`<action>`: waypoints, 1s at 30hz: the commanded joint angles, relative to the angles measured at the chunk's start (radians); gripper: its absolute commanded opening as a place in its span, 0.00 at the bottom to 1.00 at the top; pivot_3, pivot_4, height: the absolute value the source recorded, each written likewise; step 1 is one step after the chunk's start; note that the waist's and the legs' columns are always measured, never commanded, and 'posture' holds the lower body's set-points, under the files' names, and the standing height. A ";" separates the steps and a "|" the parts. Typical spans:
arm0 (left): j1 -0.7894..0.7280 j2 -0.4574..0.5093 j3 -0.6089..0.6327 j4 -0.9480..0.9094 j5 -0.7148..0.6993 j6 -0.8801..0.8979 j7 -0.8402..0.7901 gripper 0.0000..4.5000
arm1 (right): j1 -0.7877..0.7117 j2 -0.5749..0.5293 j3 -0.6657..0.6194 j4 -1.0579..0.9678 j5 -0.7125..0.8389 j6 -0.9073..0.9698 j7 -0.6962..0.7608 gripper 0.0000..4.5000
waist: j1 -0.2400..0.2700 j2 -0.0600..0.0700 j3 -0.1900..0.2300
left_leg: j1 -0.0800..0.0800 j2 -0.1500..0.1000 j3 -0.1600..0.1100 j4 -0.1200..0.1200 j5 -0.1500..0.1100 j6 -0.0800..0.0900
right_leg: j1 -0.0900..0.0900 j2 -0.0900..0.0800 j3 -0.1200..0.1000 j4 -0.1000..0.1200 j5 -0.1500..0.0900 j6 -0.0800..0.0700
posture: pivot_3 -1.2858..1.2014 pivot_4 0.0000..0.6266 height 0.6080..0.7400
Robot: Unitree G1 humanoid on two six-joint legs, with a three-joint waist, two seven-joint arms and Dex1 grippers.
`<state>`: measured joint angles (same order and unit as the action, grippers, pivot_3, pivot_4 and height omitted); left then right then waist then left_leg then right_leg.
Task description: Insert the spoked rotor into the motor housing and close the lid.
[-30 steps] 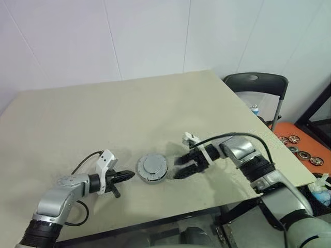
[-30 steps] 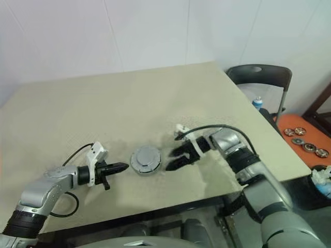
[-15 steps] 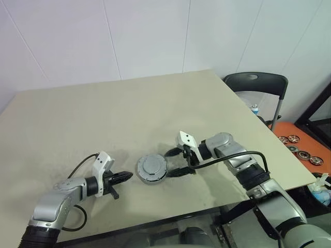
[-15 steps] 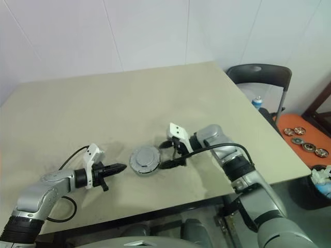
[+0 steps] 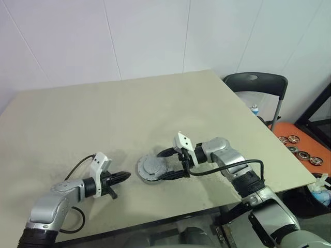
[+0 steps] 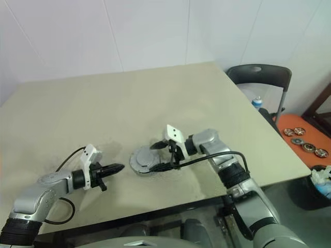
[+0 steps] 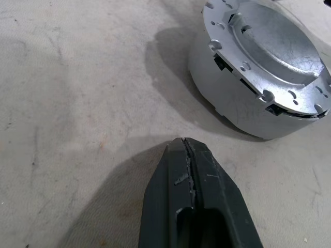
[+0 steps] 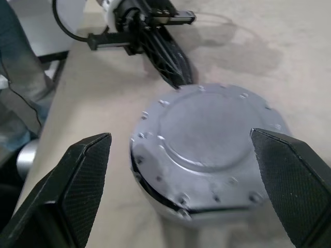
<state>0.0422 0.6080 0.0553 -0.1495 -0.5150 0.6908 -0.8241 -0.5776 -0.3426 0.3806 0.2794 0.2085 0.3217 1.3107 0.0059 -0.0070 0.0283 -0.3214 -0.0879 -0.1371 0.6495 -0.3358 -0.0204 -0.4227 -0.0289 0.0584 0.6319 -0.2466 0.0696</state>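
Claws close in on a round metal case [image 5: 151, 169] near the front edge of a beige table [image 5: 129, 103]; the case sits with its flat grey lid [image 8: 204, 126] down on top, plain outer face up, small bolt heads around its rim; the right claw [image 5: 164, 164] reaches in from the case's right side, fingers spread wide, one black finger [image 8: 77, 178] on each side of the case and neither seen touching it in the wrist view; the left claw [image 5: 125, 176] points at the case from the opposite side, its fingers [image 7: 194, 196] clenched together on nothing, tip just short of the case wall and apart from it; beyond the right arm, off the table's far right corner, stands a dark chair [image 5: 258, 88].
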 commanded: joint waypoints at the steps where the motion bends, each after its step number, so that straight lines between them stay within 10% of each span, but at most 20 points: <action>1: -0.012 0.016 0.030 0.000 -0.004 0.009 0.008 0.00 | -0.027 0.041 -0.006 -0.020 -0.004 -0.036 -0.033 1.00 | 0.001 0.000 0.000 | 0.000 0.000 0.000 0.000 0.000 0.000 | 0.000 0.000 0.000 0.000 0.000 0.000 | 0.52 0.00 1.00; 25: 0.033 0.113 0.103 -0.196 -0.017 -0.191 -0.136 0.00 | -0.068 0.101 0.008 0.182 -0.098 -0.170 -0.079 1.00 | 0.002 -0.001 0.000 | 0.000 0.000 0.000 0.000 0.001 -0.003 | 0.000 0.000 0.000 -0.001 0.000 0.000 | 0.52 0.00 1.00; 30: 0.099 0.140 0.074 -0.195 0.031 -0.294 -0.201 0.00 | -0.070 0.099 0.014 0.191 -0.110 -0.180 -0.075 0.74 | -0.001 0.000 0.000 | 0.000 0.000 0.001 0.000 0.001 -0.002 | 0.000 0.000 0.000 -0.001 0.000 0.000 | 0.52 0.00 1.00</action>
<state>0.1376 0.7362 0.1304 -0.3292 -0.5009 0.4417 -1.0043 -0.6279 -0.2439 0.3985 0.4654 0.1095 0.1563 1.2378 0.0052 -0.0074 0.0280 -0.3216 -0.0880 -0.1364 0.6494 -0.3348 -0.0221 -0.4226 -0.0289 0.0585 0.6313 -0.2466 0.0695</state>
